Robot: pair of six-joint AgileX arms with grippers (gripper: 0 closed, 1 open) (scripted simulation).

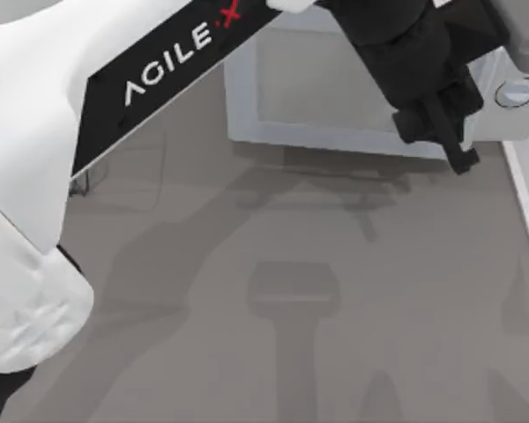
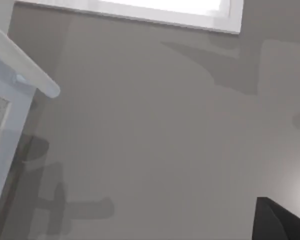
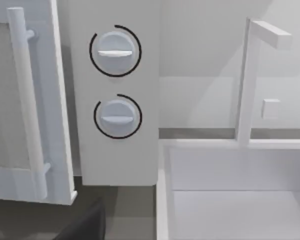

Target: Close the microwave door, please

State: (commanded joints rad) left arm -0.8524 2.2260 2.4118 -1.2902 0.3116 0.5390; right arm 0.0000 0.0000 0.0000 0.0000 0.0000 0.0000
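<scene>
Knobs (image 3: 115, 82) beside microwave door (image 3: 25, 110), left end effector (image 1: 441, 132) above.

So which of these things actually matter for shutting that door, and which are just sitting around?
For the job:
- microwave door, still ajar
- its bar handle
- microwave
- left claw, by the door's right end in the top view

Just there:
- two knobs
- white basin beside the microwave
- table
</scene>
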